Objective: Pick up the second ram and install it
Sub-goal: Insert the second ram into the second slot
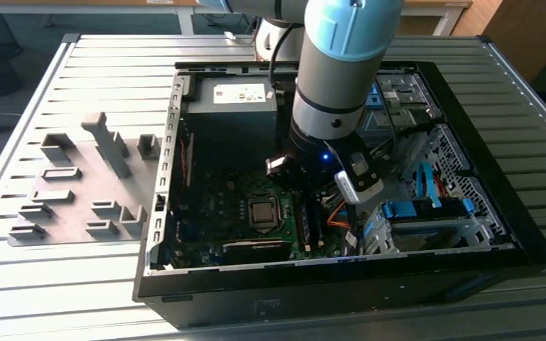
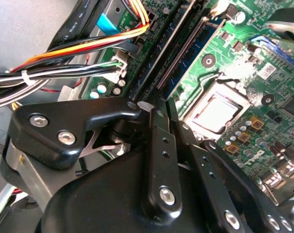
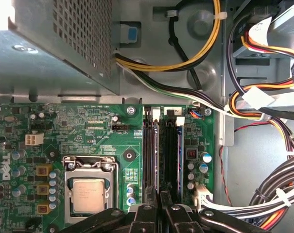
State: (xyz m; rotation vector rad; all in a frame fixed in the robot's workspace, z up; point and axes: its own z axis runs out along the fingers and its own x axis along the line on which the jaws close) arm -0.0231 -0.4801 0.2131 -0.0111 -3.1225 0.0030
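My gripper [image 1: 301, 190] is down inside the open computer case [image 1: 500, 213], over the memory slots beside the processor [image 3: 88, 195]. In both wrist views its black fingers [image 3: 146, 213] stand close together over the slot rows. The second ram [image 3: 151, 155] shows as a long thin strip, edge up along a slot, running away from the fingertips [image 2: 156, 121]. The fingers look shut on it at its sides. A blue memory module seated in its slot [image 2: 183, 51] lies right beside it. A white slot latch [image 2: 145, 105] sits by the finger.
Bundles of coloured cables [image 3: 278, 194] run close to the slots on one side. The power supply box [image 1: 235, 106] and the blue drive latches [image 1: 415, 209] flank the arm. A grey plate with bracket blocks [image 1: 83, 185] lies at the exterior view's left.
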